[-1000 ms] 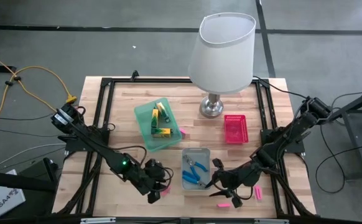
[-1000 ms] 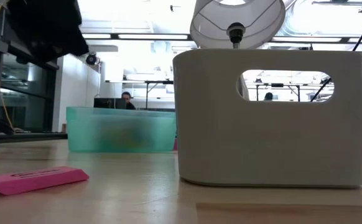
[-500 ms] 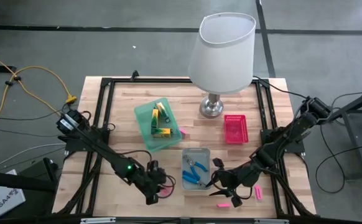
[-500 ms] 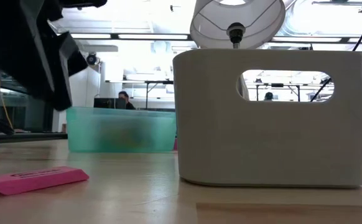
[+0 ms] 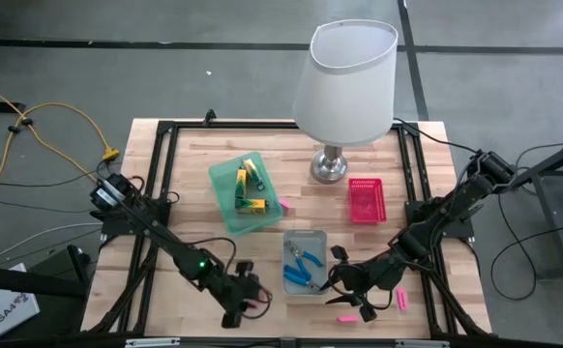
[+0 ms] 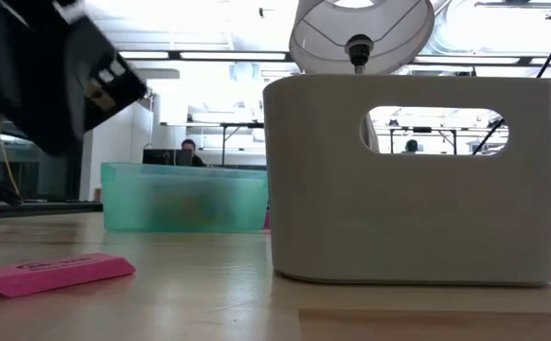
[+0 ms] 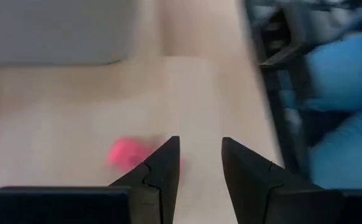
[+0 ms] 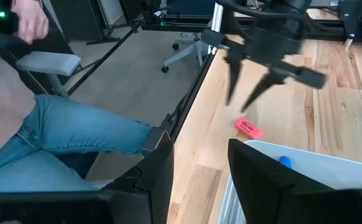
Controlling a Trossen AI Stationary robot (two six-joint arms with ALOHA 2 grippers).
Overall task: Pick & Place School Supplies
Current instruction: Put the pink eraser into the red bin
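Near the table's front edge, left of the grey tray, the left gripper hung just above a flat pink bar, its 2 fingers parted with bare wood showing in the gap and nothing clamped between them. That bar lay flat on the wood; the right wrist view showed its long axis running slantwise to the table's planks, beneath the spread fingertips.

At the tray's right side, the right gripper waited raised with its fingers apart and empty. Inside the grey tray lay the blue-handled pliers and the blue-handled screwdriver.

2 more pink bars lay on the wood near the right gripper: one with its long axis along the front edge, the other lying across that direction. Farther back, yellow-and-green pieces sat in the green tray.
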